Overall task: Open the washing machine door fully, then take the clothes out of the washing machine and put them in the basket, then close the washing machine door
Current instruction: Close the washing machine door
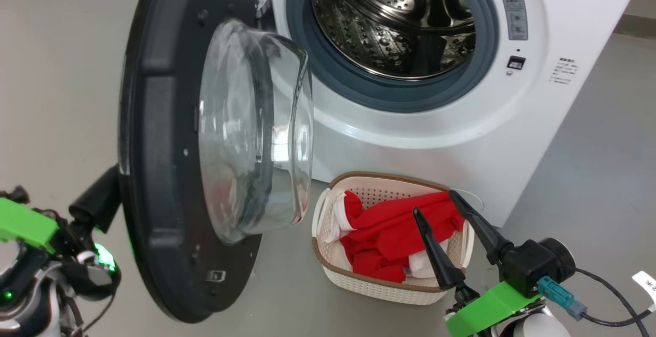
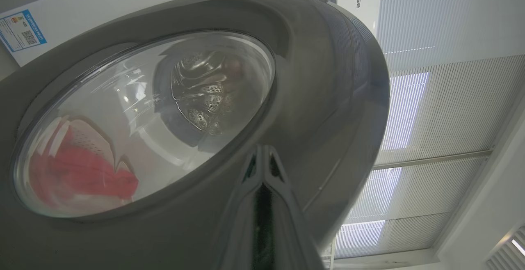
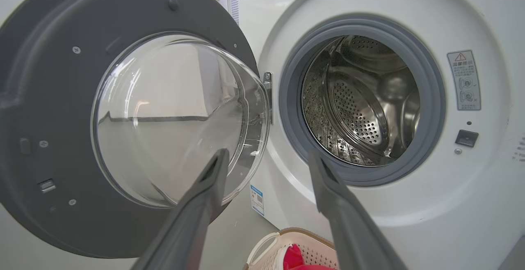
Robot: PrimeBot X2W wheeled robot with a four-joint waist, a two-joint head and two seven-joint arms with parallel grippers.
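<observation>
The washing machine door point(image 1: 154, 173) stands swung out from the white washing machine point(image 1: 512, 122), its glass bowl point(image 1: 256, 132) facing the drum. The steel drum point(image 3: 361, 101) holds no fabric that I can see. Red clothes point(image 1: 389, 234) with white parts lie in the basket point(image 1: 359, 280) on the floor below the opening. My left gripper point(image 2: 264, 155) is shut, its tips against the door's glossy outer face point(image 2: 320, 97); in the head view its fingers point(image 1: 97, 204) reach behind the door's rim. My right gripper point(image 1: 434, 204) is open and holds nothing, hovering over the basket's right side.
Grey floor point(image 1: 61, 70) spreads to the left of the door and to the right of the machine. The basket point(image 3: 266, 245) sits close against the machine's front. A cable point(image 1: 610, 296) trails from my right wrist.
</observation>
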